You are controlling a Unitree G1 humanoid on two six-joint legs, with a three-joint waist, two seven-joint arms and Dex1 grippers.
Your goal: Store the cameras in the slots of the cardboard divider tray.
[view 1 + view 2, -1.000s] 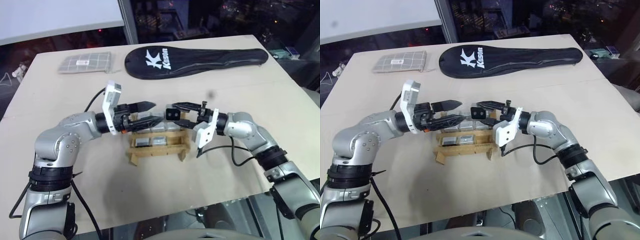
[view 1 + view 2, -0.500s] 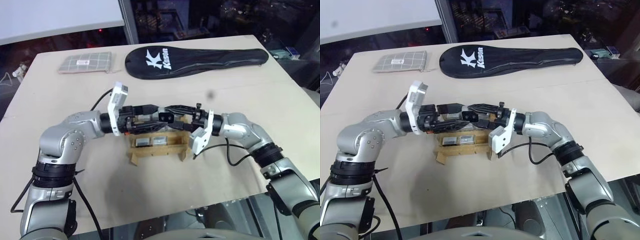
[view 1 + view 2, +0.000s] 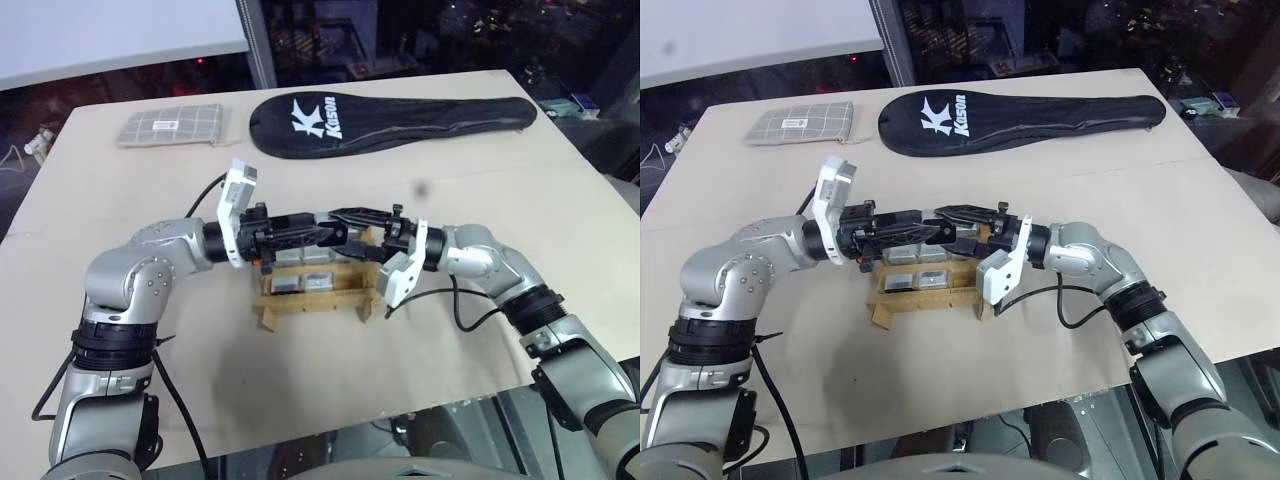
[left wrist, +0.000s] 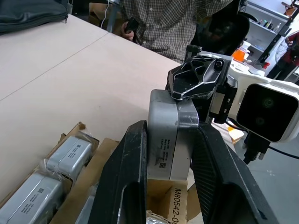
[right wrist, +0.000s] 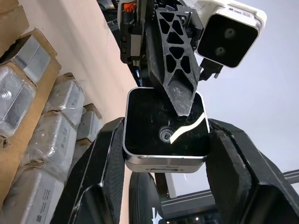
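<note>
One silver-grey camera [image 4: 170, 135] with a black face [image 5: 166, 126] hangs just above the back of the cardboard divider tray [image 3: 315, 303]. My left gripper [image 3: 328, 233] reaches in from the left and is shut on its sides. From the right, my right gripper [image 3: 342, 226] is shut on the same camera, one finger [image 5: 103, 172] on each side. The two grippers meet head-on at it. Several wrapped cameras [image 3: 303, 284] lie in the tray's slots, also seen below the left gripper [image 4: 70, 151].
A long black racket cover [image 3: 390, 120] lies across the back of the table and a grey checked pouch [image 3: 170, 125] at the back left. A person in a checked shirt [image 4: 177, 23] sits beyond the table's right side.
The two grippers, apart a second ago, have come together over the tray. The left gripper's open fingers have shut on the camera that the right gripper holds.
</note>
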